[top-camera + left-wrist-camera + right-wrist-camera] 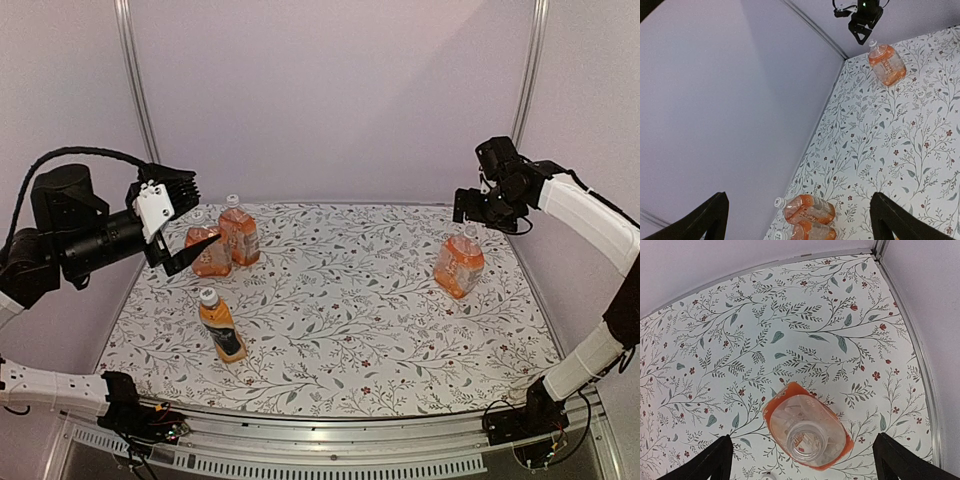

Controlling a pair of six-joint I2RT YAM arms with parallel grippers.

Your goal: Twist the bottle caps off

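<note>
The left claw (pixel 192 215) hangs above the far-left part of the desk (pixel 350 340). Its jaws are spread wide and grip nothing. In the left wrist view its dark fingers (pixel 707 220) sit at the lower corners, with only the flowered cloth and two bottles between them.

Those two bottles stand close together near the left edge. The rear bottle (pixel 240 236) is upright and carries the rear cap (pixel 232 200), small and white. The squat bottle (pixel 210 255) is just beside it, partly behind the claw's lower finger. Its own white top, the squat cap (pixel 779 202), shows in the left wrist view.

Nearer the arms and apart from that pair stands the front bottle (pixel 222 330), with a dark label. The front cap (pixel 208 296) is on its neck.

The right claw (pixel 478 212) hovers over the right bottle (pixel 459 266), which stands alone on the far-right part of the desk, well apart from the others. This claw is also wide open and holds nothing. Its fingers (pixel 715 460) frame the bottle from above without touching it. From there the bottle's mouth (pixel 807 436) looks open and clear.

A small pale thing (pixel 766 476) at the bottom edge of the right wrist view may be a loose cap on the cloth, but it is too cut off to tell.
</note>
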